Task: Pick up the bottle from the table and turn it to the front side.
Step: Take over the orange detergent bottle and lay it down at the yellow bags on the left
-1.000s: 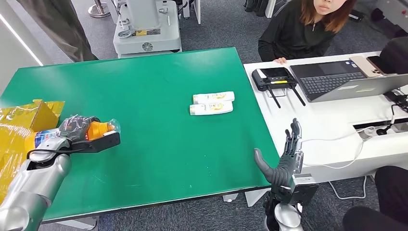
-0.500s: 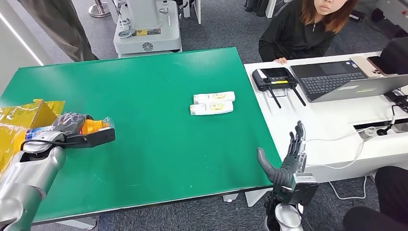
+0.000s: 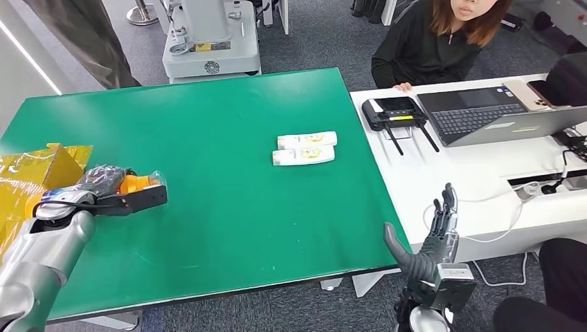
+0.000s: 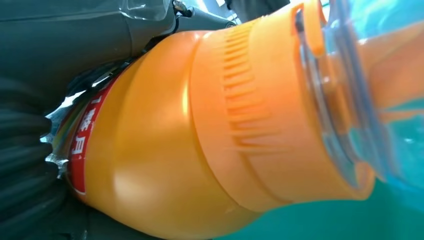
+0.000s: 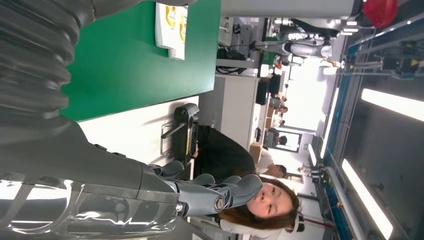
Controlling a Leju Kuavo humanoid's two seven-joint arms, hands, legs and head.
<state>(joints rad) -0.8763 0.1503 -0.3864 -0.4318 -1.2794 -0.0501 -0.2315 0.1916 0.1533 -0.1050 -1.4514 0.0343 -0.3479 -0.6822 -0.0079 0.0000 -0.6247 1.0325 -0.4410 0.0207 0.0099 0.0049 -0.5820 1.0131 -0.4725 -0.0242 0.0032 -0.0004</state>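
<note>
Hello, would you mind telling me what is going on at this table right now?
The humanoid's left robot hand holds an orange bottle on its side near the left end of the green table, beside some yellow packaging. The right robot hand is open, fingers spread, off the table's front right corner and holding nothing. Two white tubes lie side by side farther back on the table. A person sits at the neighbouring white desk by a laptop.

The bottle (image 3: 135, 183) is orange, with a ribbed orange cap (image 4: 260, 115) under a clear cover and a red label bearing white characters. It lies on its side near the green table's left edge, cap pointing toward the table's middle, gripped by the left hand (image 3: 104, 181).
</note>
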